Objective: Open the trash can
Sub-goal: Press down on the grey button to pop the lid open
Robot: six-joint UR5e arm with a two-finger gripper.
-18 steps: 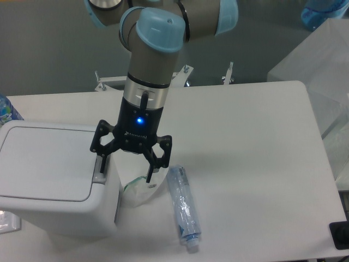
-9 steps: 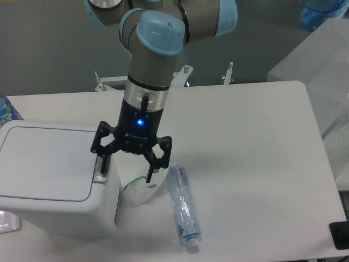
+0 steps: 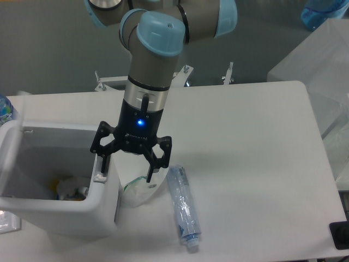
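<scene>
One gripper (image 3: 126, 170) atop trash can (image 3: 60, 204) button

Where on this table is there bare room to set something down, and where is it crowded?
The right half of the white table is bare, from the crushed clear plastic bottle to the right edge, as is the back strip behind the arm. The front left is crowded: the boxy white plastic trash can, open, the gripper at its button edge, and a white pouch.

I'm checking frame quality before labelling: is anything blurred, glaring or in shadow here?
Fixed camera: the trash can lid shows only as a faint motion-blurred smear at its left edge; its interior is dim, contents indistinct. The gripper is sharp, its blue indicator light blooming slightly. The table is evenly lit, with soft shadows.
</scene>
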